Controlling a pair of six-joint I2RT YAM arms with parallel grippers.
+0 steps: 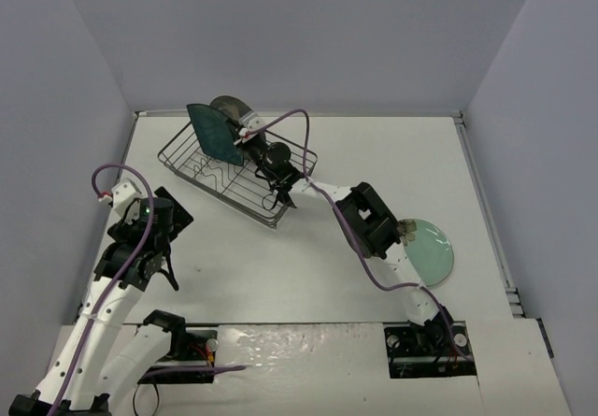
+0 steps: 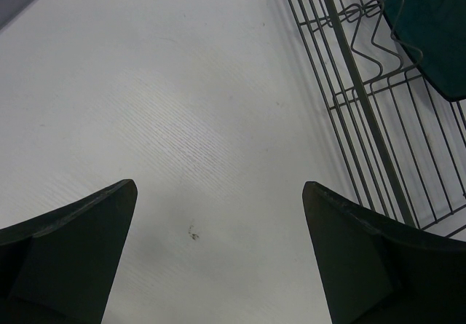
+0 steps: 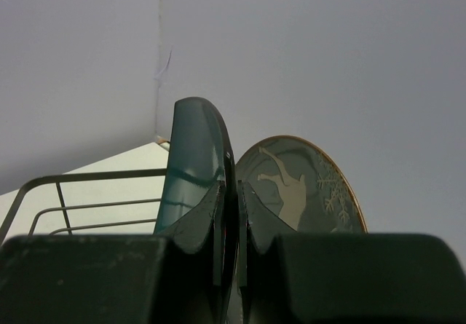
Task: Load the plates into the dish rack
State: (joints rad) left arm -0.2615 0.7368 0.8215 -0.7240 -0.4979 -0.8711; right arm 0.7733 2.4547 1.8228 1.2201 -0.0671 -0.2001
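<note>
My right gripper (image 1: 245, 136) is shut on the edge of the square dark teal plate (image 1: 211, 132) and holds it upright over the far end of the dish rack (image 1: 235, 175). In the right wrist view the teal plate (image 3: 195, 160) stands edge-on between my fingers (image 3: 211, 218). The round dark grey-brown deer plate (image 3: 302, 186) stands upright just behind it, at the rack's far end (image 1: 230, 109). The pale mint-green plate (image 1: 429, 249) lies flat on the table at the right. My left gripper (image 1: 154, 268) is open and empty, high over bare table left of the rack (image 2: 371, 91).
The wire rack sits at an angle at the back centre of the white table (image 1: 308, 266). Grey walls close the table on three sides. My right arm (image 1: 369, 224) stretches across from the mint plate to the rack. The teal plate's corner shows in the left wrist view (image 2: 429, 25).
</note>
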